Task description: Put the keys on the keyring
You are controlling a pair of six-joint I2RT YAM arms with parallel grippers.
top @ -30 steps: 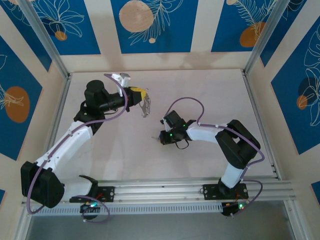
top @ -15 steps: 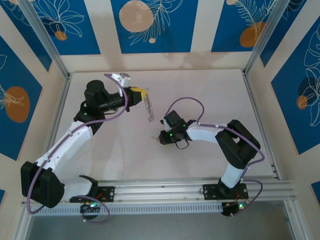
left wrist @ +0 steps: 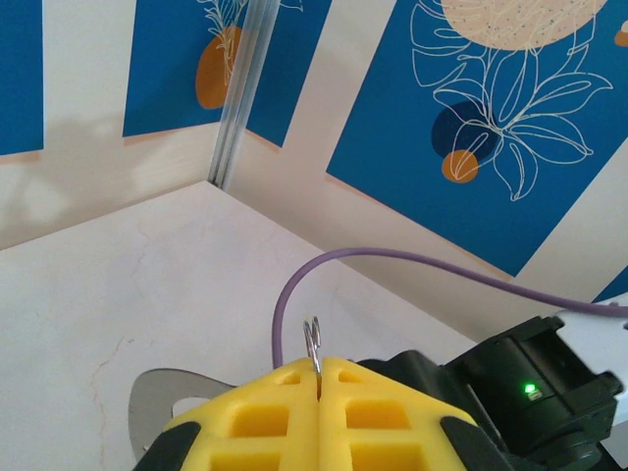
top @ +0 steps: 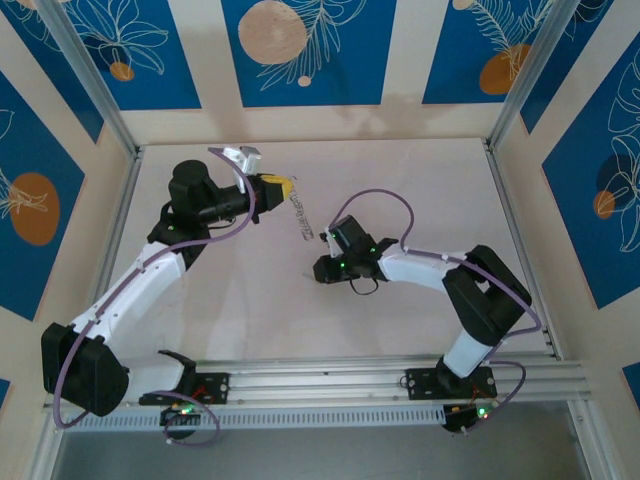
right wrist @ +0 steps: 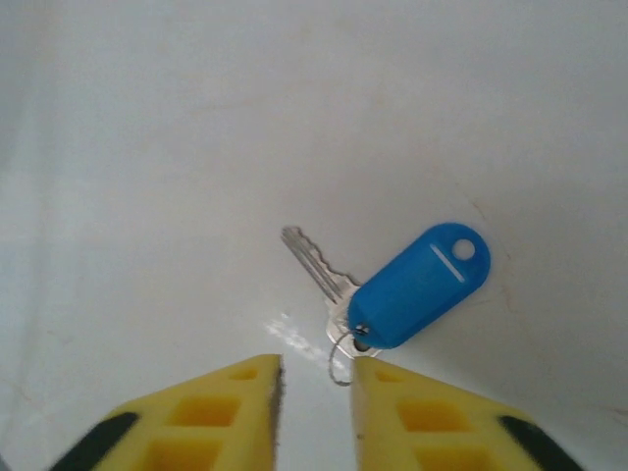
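right end effector (right wrist: 317, 365): two yellow plastic fingers (right wrist: 196, 422) with a waffle-grid face, spread with a clear gap, gripping nothing. one small wire loop (right wrist: 340, 359) lies in that gap on the tabletop (right wrist: 147, 147), which is pale, matt and smooth.

one key (right wrist: 387, 288), flat on the tabletop just past the fingertips. short pale metal blade with a toothed edge, tip pointing up-left in the right wrist view, away from the fingers. its blue plastic tag is a rounded oblong with one white stripe and one round hole, long axis running up-right. blade and tag form a v that meets at the loop.

farther back, left end effector (left wrist: 319, 373): two yellow grid fingers pressed together, pinching the thin wire of the keyring (top: 300, 220) between the tips, two wire strands poking up out of the seam. in the top view the keyring reads as one thin silvery strip, long axis running from the left fingers down-right toward the right arm (top: 420, 268). whether it touches the tabletop, cannot tell. one flat grey metal plate (left wrist: 157, 402) with a rounded edge sits beside the left fingers.

one purple cable (left wrist: 392, 257) arcs over the black right arm, green lights lit.

far side: walls (left wrist: 471, 118) with blue panels, white leaf line-art, orange discs, one metal corner post.
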